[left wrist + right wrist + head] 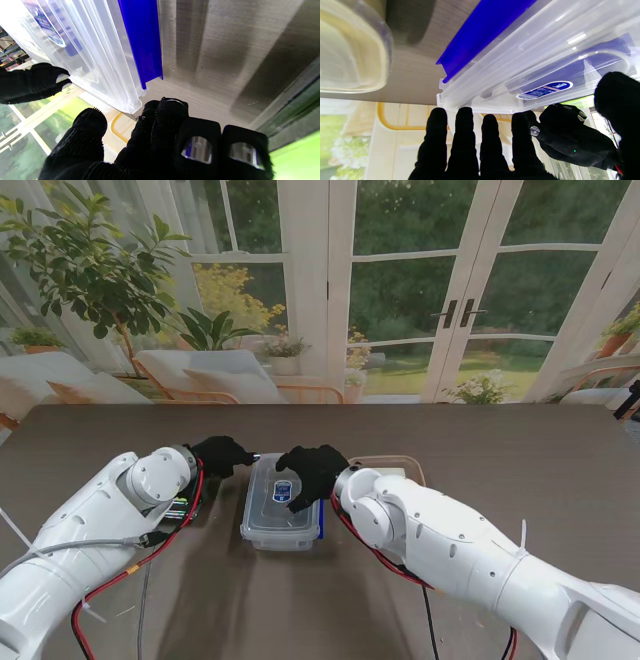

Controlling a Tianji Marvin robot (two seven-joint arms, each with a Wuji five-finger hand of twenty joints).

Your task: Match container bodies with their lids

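A dark brown wood-grain table [520, 450] is seen from above, set before tall white-framed glass doors [455, 285] with a garden beyond; a leafy potted plant [95, 260] and cushioned chairs [215, 375] stand behind the far edge. One clear plastic container [280, 505] with its clear lid pressed on is placed at the table's middle, a blue clip [320, 523] along its right side and a blue oval label [544, 90] on top. One second pale container [392, 468] is partly hidden behind the right arm, just to the right. Two black-gloved hands are counted. The left hand [222, 454] is rested at the container's far left corner, fingers curled; whether anything is gripped cannot be told. The right hand [312, 472] is laid on the lid with fingers [463, 140] extended and spread, nothing grasped.
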